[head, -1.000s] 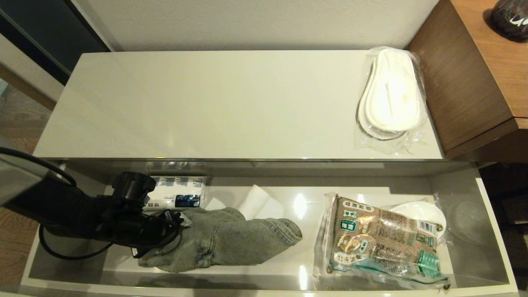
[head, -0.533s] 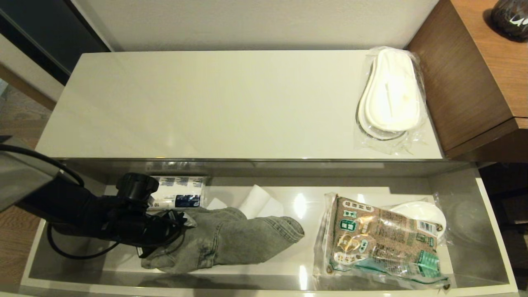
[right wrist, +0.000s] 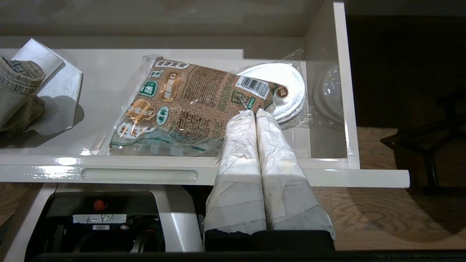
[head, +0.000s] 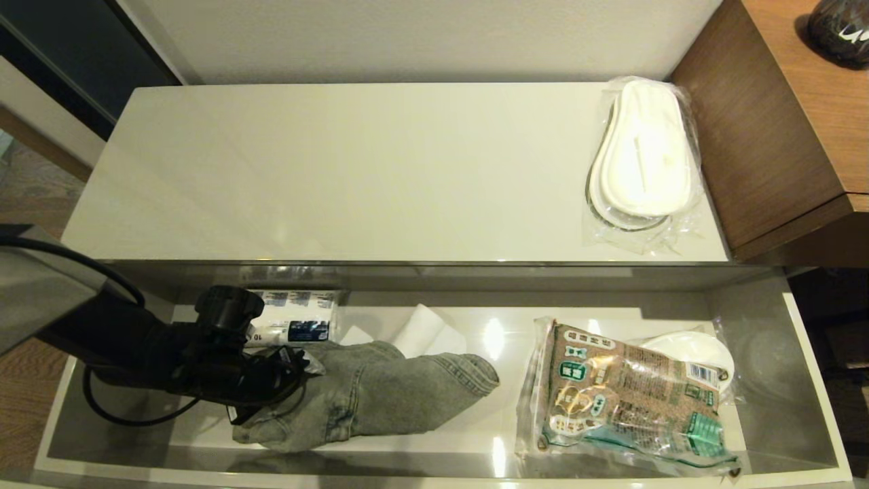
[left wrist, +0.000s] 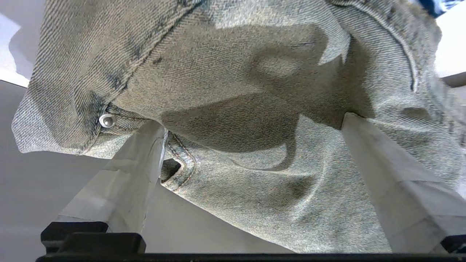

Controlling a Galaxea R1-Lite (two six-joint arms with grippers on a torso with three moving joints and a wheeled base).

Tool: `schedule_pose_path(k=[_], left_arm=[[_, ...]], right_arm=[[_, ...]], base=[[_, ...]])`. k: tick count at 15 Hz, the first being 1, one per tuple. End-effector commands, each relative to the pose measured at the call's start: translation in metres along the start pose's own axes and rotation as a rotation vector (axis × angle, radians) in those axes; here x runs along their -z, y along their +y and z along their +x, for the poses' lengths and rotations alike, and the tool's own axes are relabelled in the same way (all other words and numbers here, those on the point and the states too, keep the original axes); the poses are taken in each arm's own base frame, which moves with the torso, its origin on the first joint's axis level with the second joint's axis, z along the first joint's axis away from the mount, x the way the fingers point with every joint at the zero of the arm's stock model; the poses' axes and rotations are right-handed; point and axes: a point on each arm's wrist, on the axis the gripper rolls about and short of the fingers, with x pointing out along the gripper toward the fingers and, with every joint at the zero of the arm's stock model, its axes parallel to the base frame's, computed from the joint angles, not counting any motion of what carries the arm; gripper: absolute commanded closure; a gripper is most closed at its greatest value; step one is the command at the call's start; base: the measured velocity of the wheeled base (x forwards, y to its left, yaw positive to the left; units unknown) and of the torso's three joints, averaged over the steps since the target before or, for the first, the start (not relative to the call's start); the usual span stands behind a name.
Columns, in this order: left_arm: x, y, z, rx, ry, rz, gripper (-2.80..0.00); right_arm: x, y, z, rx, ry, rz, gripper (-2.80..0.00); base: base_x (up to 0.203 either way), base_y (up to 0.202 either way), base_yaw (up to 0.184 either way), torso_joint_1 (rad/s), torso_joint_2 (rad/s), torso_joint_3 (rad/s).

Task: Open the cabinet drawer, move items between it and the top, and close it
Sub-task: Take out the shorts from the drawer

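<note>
The cabinet drawer point(head: 811, 380) stands pulled out below the glossy cream top point(head: 373, 170). Faded grey-blue jeans point(head: 380, 394) lie crumpled in its left half. My left gripper point(head: 299, 370) is down in the drawer at the jeans' left end. In the left wrist view that gripper point(left wrist: 253, 120) is open, its taped fingers point(left wrist: 127, 182) wide apart with a fold of the jeans point(left wrist: 233, 72) between them. The wrapped white slippers point(head: 641, 159) rest at the top's right end. My right gripper point(right wrist: 256, 112) hangs shut and empty in front of the drawer front point(right wrist: 54, 174).
A brown-and-green packet point(head: 624, 401) lies in the drawer's right half over wrapped white plates point(head: 699, 350). White paper point(head: 424, 333) and a blue-printed pack point(head: 295, 319) sit behind the jeans. A brown wooden unit point(head: 767, 136) with a dark vase point(head: 838, 27) borders the top's right end.
My left arm has edged slightly to the right, further onto the jeans, and the cloth has shifted a touch with it. Its fingers stay wide apart. The right arm has not moved.
</note>
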Motion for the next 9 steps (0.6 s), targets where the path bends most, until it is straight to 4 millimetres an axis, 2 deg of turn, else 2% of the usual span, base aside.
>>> schedule_pose_path(k=[1, 5, 9], left_arm=[[-0.001, 0.001, 0.002, 0.001, 0.003, -0.008, 0.0], [-0.001, 0.0, 0.0, 0.006, -0.001, -0.008, 0.0], [-0.001, -0.006, -0.017, 0.038, -0.031, 0.003, 0.0]], right_arm=[[0.0, 0.0, 0.0, 0.0, 0.002, -0.001, 0.0], [0.0, 0.0, 0.0, 0.0, 0.002, -0.001, 0.0], [0.0, 0.0, 0.0, -0.002, 0.002, -0.001, 0.0]], base=[[0.0, 0.0, 0.0, 0.0, 0.0, 0.0], [0.0, 0.0, 0.0, 0.0, 0.0, 0.0], [0.0, 0.0, 0.0, 0.0, 0.0, 0.0]])
